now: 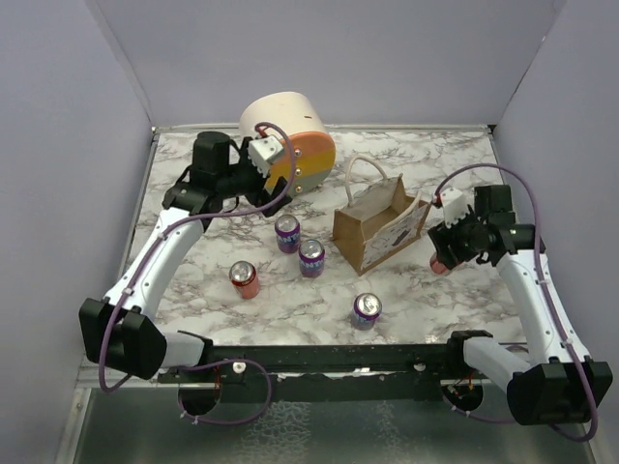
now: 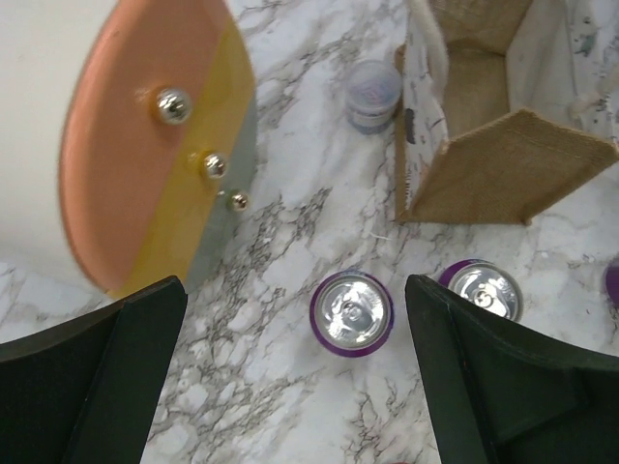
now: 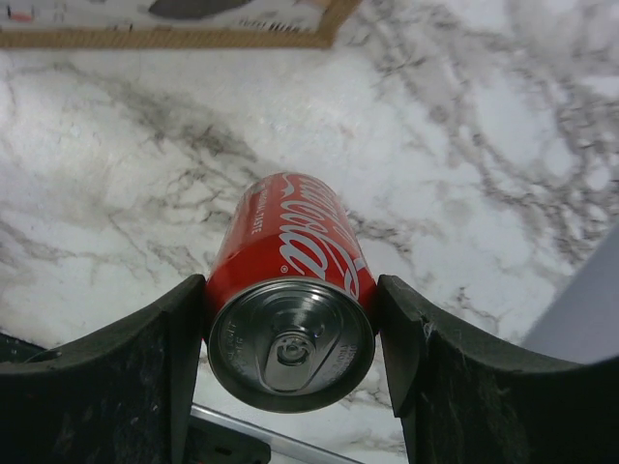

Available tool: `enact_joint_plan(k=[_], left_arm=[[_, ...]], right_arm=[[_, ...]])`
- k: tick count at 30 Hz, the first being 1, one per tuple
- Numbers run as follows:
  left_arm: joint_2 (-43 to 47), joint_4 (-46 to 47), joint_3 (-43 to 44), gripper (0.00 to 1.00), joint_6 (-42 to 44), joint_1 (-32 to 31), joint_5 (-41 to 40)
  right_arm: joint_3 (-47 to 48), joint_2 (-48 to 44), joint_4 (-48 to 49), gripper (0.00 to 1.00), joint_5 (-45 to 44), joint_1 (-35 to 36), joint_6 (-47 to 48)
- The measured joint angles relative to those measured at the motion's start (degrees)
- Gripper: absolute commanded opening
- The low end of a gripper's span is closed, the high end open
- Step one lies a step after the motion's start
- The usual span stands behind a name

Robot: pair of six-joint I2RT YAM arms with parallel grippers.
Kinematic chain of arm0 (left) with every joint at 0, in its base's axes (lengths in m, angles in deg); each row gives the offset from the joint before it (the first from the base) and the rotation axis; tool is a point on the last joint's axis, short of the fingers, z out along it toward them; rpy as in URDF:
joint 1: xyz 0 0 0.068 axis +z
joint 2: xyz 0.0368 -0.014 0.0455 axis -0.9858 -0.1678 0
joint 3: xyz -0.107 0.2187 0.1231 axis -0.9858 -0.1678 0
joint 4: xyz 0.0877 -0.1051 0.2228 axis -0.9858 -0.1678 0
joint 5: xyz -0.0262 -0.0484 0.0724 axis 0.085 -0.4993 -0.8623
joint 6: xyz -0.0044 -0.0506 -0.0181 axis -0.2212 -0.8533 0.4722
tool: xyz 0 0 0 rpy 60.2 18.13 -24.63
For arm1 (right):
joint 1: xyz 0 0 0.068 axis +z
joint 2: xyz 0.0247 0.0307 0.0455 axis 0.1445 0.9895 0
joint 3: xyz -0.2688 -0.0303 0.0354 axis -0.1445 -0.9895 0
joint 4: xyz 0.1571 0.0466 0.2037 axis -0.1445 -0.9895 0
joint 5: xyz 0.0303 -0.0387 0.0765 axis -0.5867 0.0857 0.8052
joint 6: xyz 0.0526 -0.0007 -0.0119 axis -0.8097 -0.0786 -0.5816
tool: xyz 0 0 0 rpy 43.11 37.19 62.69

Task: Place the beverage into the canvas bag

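Red cola can (image 3: 295,227) is held above the white marble surface (image 1: 416,290), just right of the tan canvas bag (image 1: 372,242), squeezed between the right claw (image 3: 290,290)'s two fingers. Farther back, the left claw (image 2: 290,290) hangs wide apart over two purple cans (image 2: 351,312).

My left arm (image 1: 160,256) stretches forward from its base, elbow raised and wrist tipped so the left gripper (image 2: 292,290) looks only slightly down. Its two dark fingers (image 2: 106,377) are spread wide apart and grip nothing. My right arm (image 1: 537,280) is folded at the elbow, with the forearm swung inward and the wrist low. The right gripper (image 3: 290,285) has both fingers (image 3: 116,377) pressed against opposite sides of a red can (image 3: 285,227). The can sits between the pads, its lid toward the wrist.
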Motion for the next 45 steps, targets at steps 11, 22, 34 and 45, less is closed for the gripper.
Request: enact_joint_plan(k=[11, 22, 34, 45], left_arm=[[-9.3, -11.1, 11.3, 0.97, 15.8, -14.8, 2.1], [-19.8, -20.7, 19.9, 0.89, 35.9, -23.6, 4.2], [-28.7, -24.4, 27.8, 0.77, 46.5, -26.8, 4.3], [-33.9, -27.3, 29.7, 0.66, 50.9, -27.4, 3.6]], right_arm=[[19.6, 3.1, 0.1, 0.02, -6.0, -0.2, -4.6], [36.2, 12.3, -0.4, 0.01, -2.6, -0.2, -5.7], [45.6, 20.0, -0.3, 0.01, 9.7, -0.2, -8.5], [47.0, 25.2, 0.7, 0.01, 20.2, 0.8, -11.7]])
